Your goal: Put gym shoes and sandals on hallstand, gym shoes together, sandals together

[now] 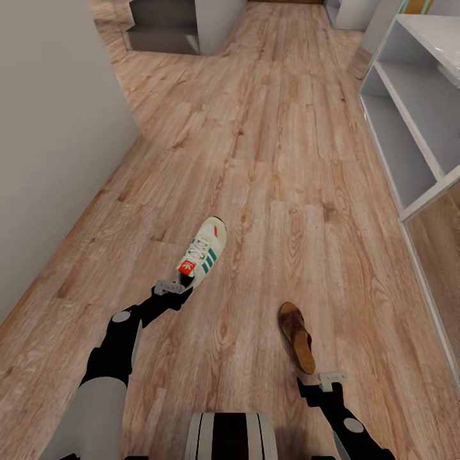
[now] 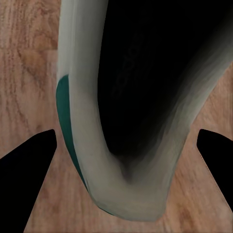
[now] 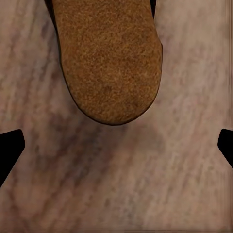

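One white gym shoe (image 1: 202, 252) with green stripes and a red-orange tongue patch is held off the corridor floor (image 1: 275, 160), toe pointing away from me. My left gripper (image 1: 179, 287) is closed on its heel. In the left wrist view the heel of the gym shoe (image 2: 131, 194) sits between the black fingers (image 2: 29, 167). A brown sandal (image 1: 297, 337) lies to the right. My right gripper (image 1: 314, 378) is open just short of it; the end of the sandal (image 3: 109, 63) lies beyond the fingertips (image 3: 9, 145). The other gym shoe and the other sandal are out of view.
The pale-grey hallstand (image 1: 415, 147) with open tiers runs along the right side. A grey wall (image 1: 51, 128) closes the left. A grey stepped unit (image 1: 185, 25) stands at the far end. Bare planks stretch between the shoes and the hallstand.
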